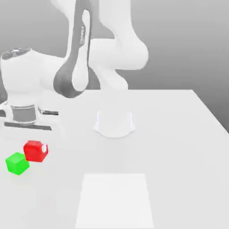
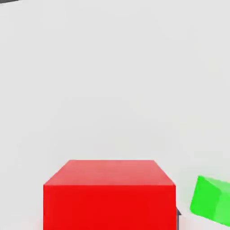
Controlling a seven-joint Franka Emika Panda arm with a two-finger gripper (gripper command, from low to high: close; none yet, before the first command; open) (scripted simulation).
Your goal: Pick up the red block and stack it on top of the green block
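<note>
Red block gripped at the table's edge, green block just beside it.

In the exterior view the white Franka arm (image 1: 80, 53) bends down toward the exterior view's left, and its gripper (image 1: 36, 150) is narrowed onto the red block (image 1: 35, 151), with a white fingertip (image 1: 44, 147) showing against the cube's side. The green block (image 1: 17, 163) sits on the white table (image 1: 170, 134) just beside the gripper, a little nearer the camera and toward the exterior view's left; whether the two cubes touch I cannot tell. A paler square patch (image 1: 115, 201) lies on the table well apart from the gripper, at the exterior view's bottom centre. In the hand view the red block (image 2: 109, 194) sits close under the camera, with the green block (image 2: 211, 200) just to one side of it on the table (image 2: 112, 81).
</note>
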